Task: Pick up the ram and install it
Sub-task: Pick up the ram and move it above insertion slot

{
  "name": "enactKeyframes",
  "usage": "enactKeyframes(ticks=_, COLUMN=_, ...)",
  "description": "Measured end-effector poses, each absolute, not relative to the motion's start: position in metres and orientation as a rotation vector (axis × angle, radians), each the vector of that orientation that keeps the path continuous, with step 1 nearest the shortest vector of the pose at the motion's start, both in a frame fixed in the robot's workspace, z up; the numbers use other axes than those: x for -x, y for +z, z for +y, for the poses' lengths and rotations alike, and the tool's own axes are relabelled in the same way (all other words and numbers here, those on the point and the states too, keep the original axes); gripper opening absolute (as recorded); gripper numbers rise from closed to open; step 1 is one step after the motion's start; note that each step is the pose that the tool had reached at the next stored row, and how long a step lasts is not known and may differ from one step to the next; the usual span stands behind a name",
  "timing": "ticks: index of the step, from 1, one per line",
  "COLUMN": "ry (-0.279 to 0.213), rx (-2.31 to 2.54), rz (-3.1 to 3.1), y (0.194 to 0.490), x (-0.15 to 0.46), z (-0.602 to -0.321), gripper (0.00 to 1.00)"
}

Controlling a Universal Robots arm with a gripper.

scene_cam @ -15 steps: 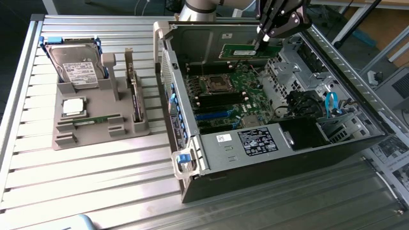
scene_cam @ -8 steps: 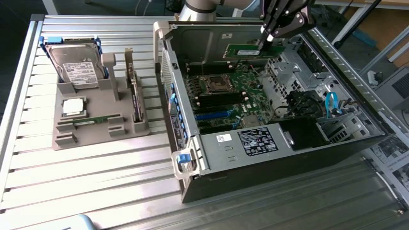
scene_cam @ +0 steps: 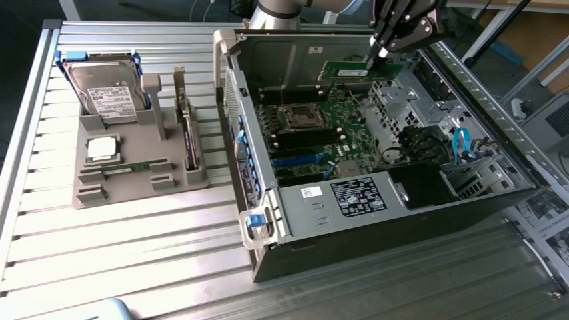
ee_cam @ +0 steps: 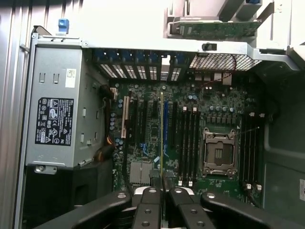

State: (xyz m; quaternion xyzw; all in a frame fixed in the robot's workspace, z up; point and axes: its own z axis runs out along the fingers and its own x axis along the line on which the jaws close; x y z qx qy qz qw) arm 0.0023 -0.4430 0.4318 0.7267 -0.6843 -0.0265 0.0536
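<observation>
My gripper [scene_cam: 380, 57] hangs over the far end of the open computer case [scene_cam: 266, 220], shut on the ram [scene_cam: 348, 69], a narrow green board that sticks out toward the exterior view's left. In the wrist view the ram [ee_cam: 162, 138] shows edge-on as a thin line running out from between the black fingers [ee_cam: 146, 210] of the gripper [ee_cam: 162, 200]. It is held above the green motherboard [ee_cam: 147, 124]. The black memory slots [ee_cam: 188, 143] lie beside the processor socket [ee_cam: 219, 152]. In the exterior view those slots [scene_cam: 307, 141] sit well below the ram.
A grey fixture [scene_cam: 133, 180] at the exterior view's left holds a hard drive [scene_cam: 106, 93], a silver processor [scene_cam: 100, 148] and a thin board on edge [scene_cam: 186, 130]. Inside the case are the power supply [scene_cam: 356, 197] and blue cables [scene_cam: 460, 143]. The case walls rise around the motherboard.
</observation>
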Motion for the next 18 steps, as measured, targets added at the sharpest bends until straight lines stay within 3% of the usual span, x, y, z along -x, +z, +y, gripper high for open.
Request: enactKeyframes(ticks=18, ry=-0.084, rx=-2.207, rz=-2.078, y=0.432, x=-0.023, z=-0.443, gripper=0.13)
